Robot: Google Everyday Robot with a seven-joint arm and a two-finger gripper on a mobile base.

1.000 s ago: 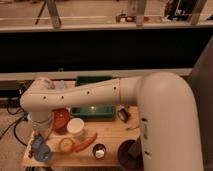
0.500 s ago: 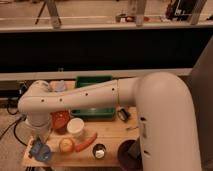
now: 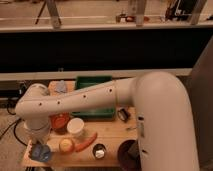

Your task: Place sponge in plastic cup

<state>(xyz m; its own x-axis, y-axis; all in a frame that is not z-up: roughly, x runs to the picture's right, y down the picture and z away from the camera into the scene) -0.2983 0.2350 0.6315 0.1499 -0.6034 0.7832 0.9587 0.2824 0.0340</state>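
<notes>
My gripper [image 3: 39,145] hangs from the white wrist at the table's front left corner, right above a blue object [image 3: 43,153] that looks like a plastic cup; I cannot tell whether they touch. A white cup [image 3: 76,127] stands upright just to the right of the wrist. A small grey-blue object [image 3: 61,86], possibly the sponge, lies at the table's back left. My thick white arm [image 3: 100,97] crosses the table from the right and hides part of it.
A green tray [image 3: 94,81] sits at the back middle and an orange bowl [image 3: 60,122] lies to the left of the white cup. A yellow fruit [image 3: 66,145], an orange carrot-like piece [image 3: 86,142], a small can [image 3: 99,151] and a dark bowl [image 3: 128,153] line the wooden table's [image 3: 112,132] front.
The arm has sunk slightly toward the front left corner. The blue object and the other items have stayed put.
</notes>
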